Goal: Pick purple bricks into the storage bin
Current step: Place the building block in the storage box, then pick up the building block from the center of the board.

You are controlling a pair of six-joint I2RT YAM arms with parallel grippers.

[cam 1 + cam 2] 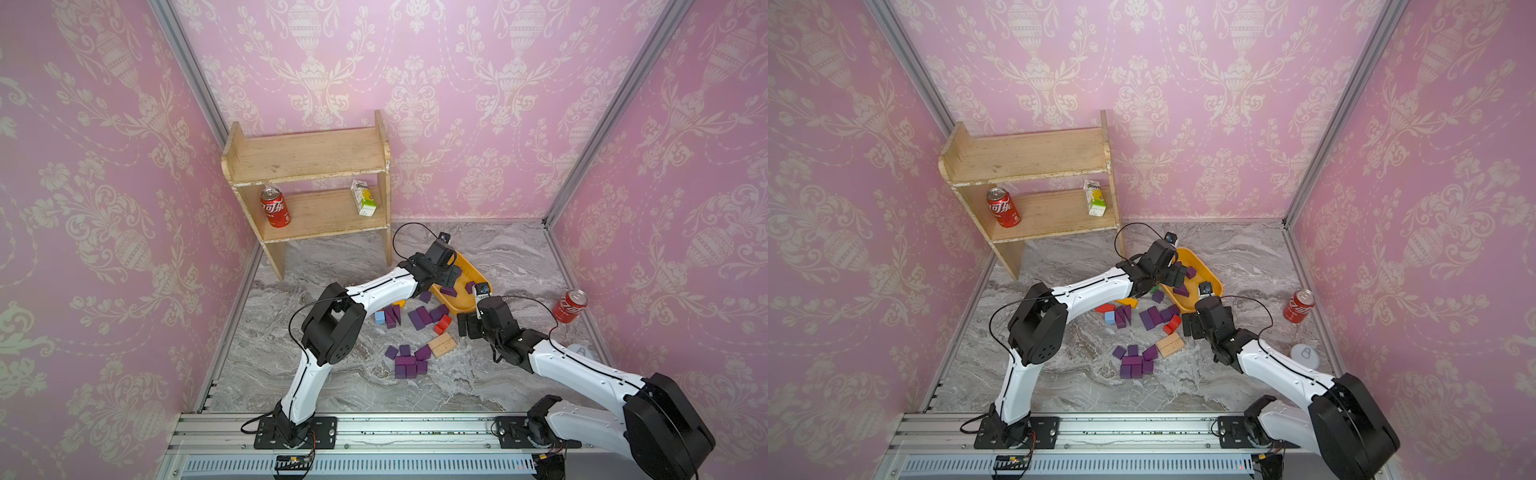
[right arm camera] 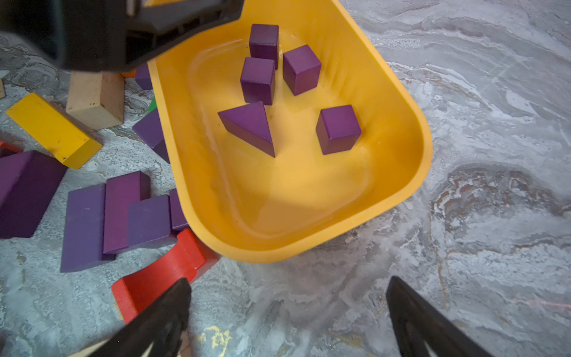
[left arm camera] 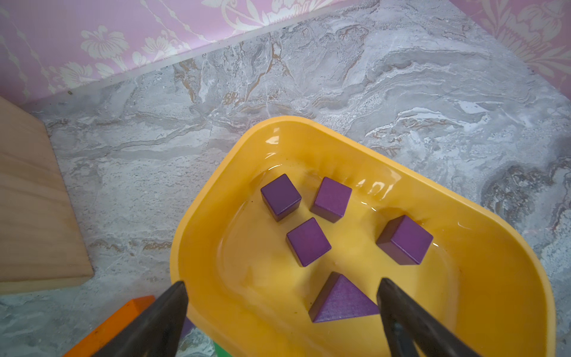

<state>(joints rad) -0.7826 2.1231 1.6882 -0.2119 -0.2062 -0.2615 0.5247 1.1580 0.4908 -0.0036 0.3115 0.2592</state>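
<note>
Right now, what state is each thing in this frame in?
storage bin, upright on the table, holding five purple bricks: four cubes, one wedge.
left hand, open, empty, above the bin.
right hand, open, empty, by the bin.
loose purple bricks, many on the table, not binned.
shelf, standing.
shelf can, upright.
carton, upright on the shelf.
table can, upright.

Bin (image 2: 398, 108) was yellow-orange; bricks (image 2: 338, 128) dark purple. Table (image 2: 479, 139) was grey, marble-veined. Walls (image 1: 478, 83) were pink with cream floral damask. Cans (image 1: 569, 305) red, white lettering. Shelf (image 1: 307, 153) tan wood. Other blocks (image 2: 52, 129) red, yellow, tan.
</note>
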